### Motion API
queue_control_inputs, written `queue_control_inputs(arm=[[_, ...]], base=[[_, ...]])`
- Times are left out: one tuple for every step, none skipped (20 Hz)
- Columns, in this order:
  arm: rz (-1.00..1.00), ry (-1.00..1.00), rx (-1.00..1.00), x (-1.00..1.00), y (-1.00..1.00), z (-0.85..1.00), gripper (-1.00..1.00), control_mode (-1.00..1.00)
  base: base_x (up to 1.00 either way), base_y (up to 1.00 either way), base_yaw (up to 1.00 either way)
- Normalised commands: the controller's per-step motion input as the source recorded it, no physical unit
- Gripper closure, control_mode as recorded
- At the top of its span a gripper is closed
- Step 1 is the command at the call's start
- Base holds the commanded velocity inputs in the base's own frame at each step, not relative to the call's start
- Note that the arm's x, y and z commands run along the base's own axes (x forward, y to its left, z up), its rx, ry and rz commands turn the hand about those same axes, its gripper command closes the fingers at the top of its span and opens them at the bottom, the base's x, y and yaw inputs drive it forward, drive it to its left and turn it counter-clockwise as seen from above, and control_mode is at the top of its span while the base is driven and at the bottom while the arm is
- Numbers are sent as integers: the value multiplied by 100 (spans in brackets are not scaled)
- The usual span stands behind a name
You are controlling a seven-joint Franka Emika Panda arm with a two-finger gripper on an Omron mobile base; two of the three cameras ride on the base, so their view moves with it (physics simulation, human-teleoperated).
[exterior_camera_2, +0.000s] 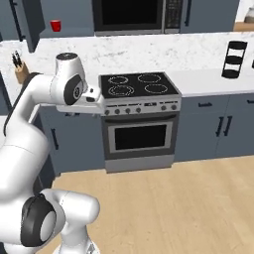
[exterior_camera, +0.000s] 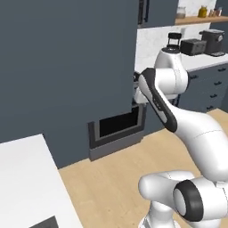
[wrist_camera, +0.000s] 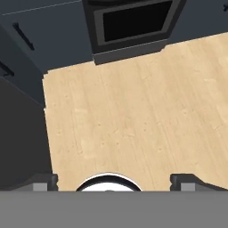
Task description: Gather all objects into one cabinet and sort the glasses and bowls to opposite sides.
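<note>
A glossy red mug (exterior_camera_2: 55,25) stands high at the left on a shelf of the slate blue-grey wall cabinet (exterior_camera_2: 69,17), beside its open door (exterior_camera_2: 27,22) with a black bar handle. My gripper (wrist_camera: 115,183) is open with nothing between its fingertips (wrist_camera: 44,181). It points down at the wooden floor in front of the oven, far below the mug. The bowls are out of view, and so are the other glasses.
A stove with an oven (exterior_camera_2: 140,130) stands ahead, with a microwave (exterior_camera_2: 134,15) above it. On the counter are a knife block (exterior_camera_2: 20,69) and a black rack (exterior_camera_2: 234,59). A tall dark panel (exterior_camera: 67,67) and a white island (exterior_camera: 31,178) lie to the left.
</note>
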Motion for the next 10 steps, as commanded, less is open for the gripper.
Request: queue_control_inputs(arm=[[0, 0, 0, 0, 0, 0, -100, 100], [0, 0, 0, 0, 0, 0, -100, 100], [0, 0, 0, 0, 0, 0, -100, 100], [0, 0, 0, 0, 0, 0, -100, 100], [0, 0, 0, 0, 0, 0, -100, 100], [0, 0, 0, 0, 0, 0, -100, 100], [0, 0, 0, 0, 0, 0, -100, 100], [0, 0, 0, 0, 0, 0, -100, 100], [0, 0, 0, 0, 0, 0, -100, 100], [0, 0, 0, 0, 0, 0, -100, 100]], base=[[89, 4, 0], [91, 15, 0], [92, 21, 0], [98, 17, 0], [100, 9, 0], [100, 0, 0], [100, 0, 0], [100, 0, 0], [100, 0, 0], [89, 9, 0]])
